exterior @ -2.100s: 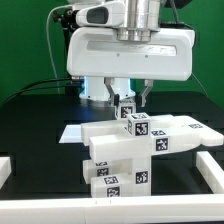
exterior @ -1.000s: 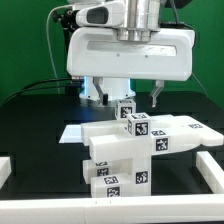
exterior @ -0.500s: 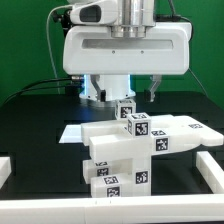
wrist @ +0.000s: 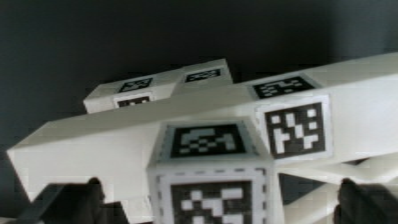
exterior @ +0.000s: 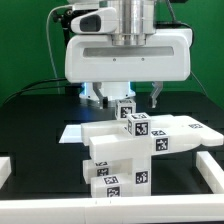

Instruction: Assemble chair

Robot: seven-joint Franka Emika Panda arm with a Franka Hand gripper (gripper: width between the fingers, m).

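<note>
— Looking at the chair now: what do you get on your end?

— I see a stack of glossy white blocky parts on the black table, near the middle of the exterior view. A flat panel reaches out toward the exterior view's right, a chunkier block sits below it, and a small cube tops the stack. Black-and-white square tags cover most faces.

— And the gripper?

— It hangs just above the top cube, jaws spread wide, holding nothing. One dark finger shows on the exterior view's right of the cube; the other shows plainly on the left, against the arm's base.

— Does the wrist camera help?

— Partly. The chair fills it: white bars and tagged faces, blurred at close range. Both dark fingertips are cut off at the frame edge.

— Anything else hidden?

— The marker board is mostly covered by the stack, and the chair's lower end meets the white rail in front, so I can't tell how the bottom parts join.
</note>
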